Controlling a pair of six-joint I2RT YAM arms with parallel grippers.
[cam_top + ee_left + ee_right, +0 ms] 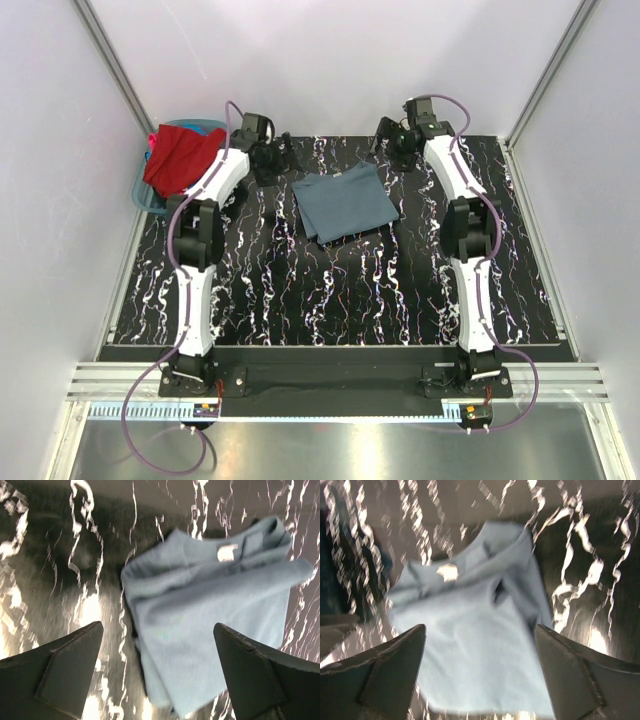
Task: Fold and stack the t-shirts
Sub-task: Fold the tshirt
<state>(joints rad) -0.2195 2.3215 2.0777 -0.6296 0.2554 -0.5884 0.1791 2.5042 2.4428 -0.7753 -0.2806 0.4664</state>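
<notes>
While both my arms reach to the far side of the table (330,290), my left gripper (272,158) and right gripper (392,140) each stand with jaws spread wide and nothing between them. The grey-blue shirt (343,203) lies folded into a rough rectangle on the table between the two grippers, touching neither, its collar tag facing up. A red shirt (180,158) is heaped in the basket (140,195) at the far left, beside my left arm, with pink cloth (152,142) at its edge.
</notes>
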